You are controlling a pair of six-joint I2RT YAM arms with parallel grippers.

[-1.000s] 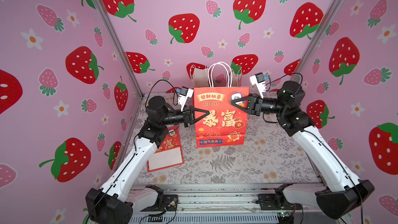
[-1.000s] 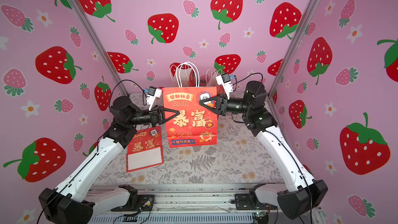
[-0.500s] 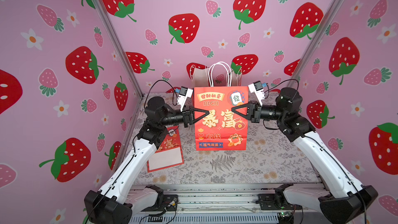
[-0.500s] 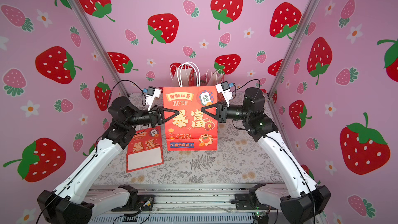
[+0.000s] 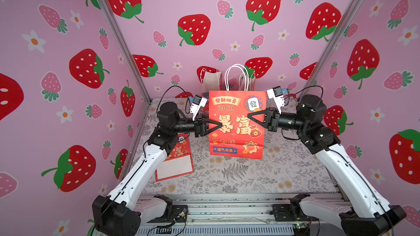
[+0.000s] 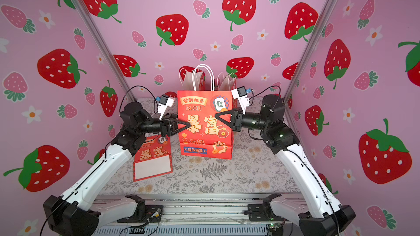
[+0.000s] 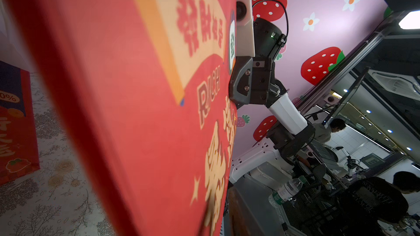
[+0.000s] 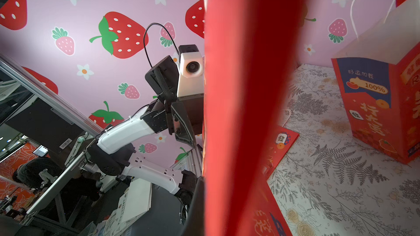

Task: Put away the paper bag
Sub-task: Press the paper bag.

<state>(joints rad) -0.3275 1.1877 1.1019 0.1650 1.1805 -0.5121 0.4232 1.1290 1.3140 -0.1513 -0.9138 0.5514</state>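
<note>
The red paper bag [image 5: 236, 132] [image 6: 204, 132] with gold lettering and white handles is held upright above mid-table. My left gripper [image 5: 220, 125] [image 6: 188, 125] is at its left edge, over the front face. In the left wrist view the bag [image 7: 136, 110] fills about half the frame. One finger [image 7: 233, 203] stands just off the front panel with a thin gap, so the jaws are open around the paper. My right gripper [image 5: 248, 116] [image 6: 216, 116] is shut on the bag's right edge. In the right wrist view its dark finger [image 8: 195, 200] presses against the red fold [image 8: 241, 87].
A flattened red bag [image 5: 179, 157] [image 6: 154, 160] lies on the floral tablecloth [image 5: 250, 173] under my left arm. More bags stand against the back wall [image 5: 211, 82] [image 8: 381, 101]. Pink strawberry walls close in on three sides.
My right gripper has slid slightly lower on the bag's right edge and shut on it. The bag has straightened and still hangs above the table. My left jaws have loosened.
</note>
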